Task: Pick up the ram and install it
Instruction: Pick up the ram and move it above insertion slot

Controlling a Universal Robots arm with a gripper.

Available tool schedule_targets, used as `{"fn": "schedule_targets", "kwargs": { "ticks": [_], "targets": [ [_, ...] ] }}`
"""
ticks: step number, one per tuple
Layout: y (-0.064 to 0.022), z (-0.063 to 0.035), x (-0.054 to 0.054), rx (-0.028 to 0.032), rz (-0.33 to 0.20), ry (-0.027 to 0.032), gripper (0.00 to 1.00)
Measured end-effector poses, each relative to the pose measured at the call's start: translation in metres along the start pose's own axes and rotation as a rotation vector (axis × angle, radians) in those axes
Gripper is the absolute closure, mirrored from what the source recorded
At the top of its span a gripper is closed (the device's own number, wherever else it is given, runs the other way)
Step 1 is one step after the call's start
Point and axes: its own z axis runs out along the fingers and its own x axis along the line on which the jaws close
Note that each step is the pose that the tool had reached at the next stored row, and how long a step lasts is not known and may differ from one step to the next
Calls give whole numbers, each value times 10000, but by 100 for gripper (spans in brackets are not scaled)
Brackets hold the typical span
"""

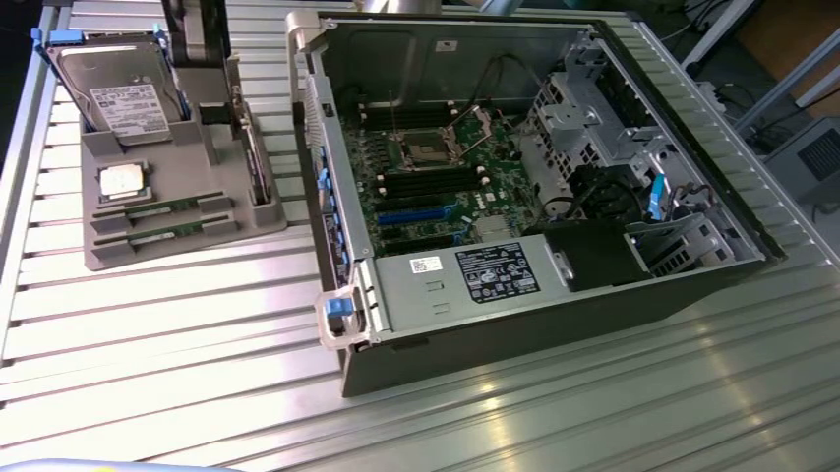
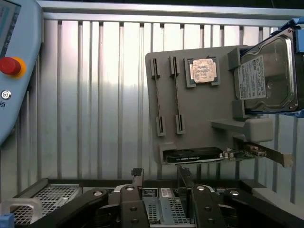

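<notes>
End effector [image 2: 160,175] (jaws apart); ram [image 1: 159,208], white-labelled drive [image 1: 125,93] on tray [image 1: 230,224]

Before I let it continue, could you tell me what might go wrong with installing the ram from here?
The two ram sticks lie close together in the grey holder, beside the processor chip; a grasp slightly off could nudge the neighbour.
The graphics card stands on the holder's edge toward the case, so a low carry might clip it.
The memory slots sit deep in the case beside the processor socket; a tilted stick may not seat.
</notes>
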Motion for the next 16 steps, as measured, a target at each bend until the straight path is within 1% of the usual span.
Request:
{"fn": "schedule_targets", "kwargs": {
  "ticks": [6,16],
  "targets": [
    [119,41,-1,0,0,-3,58],
    [206,128,-1,0,0,-6,58]
  ]
}}
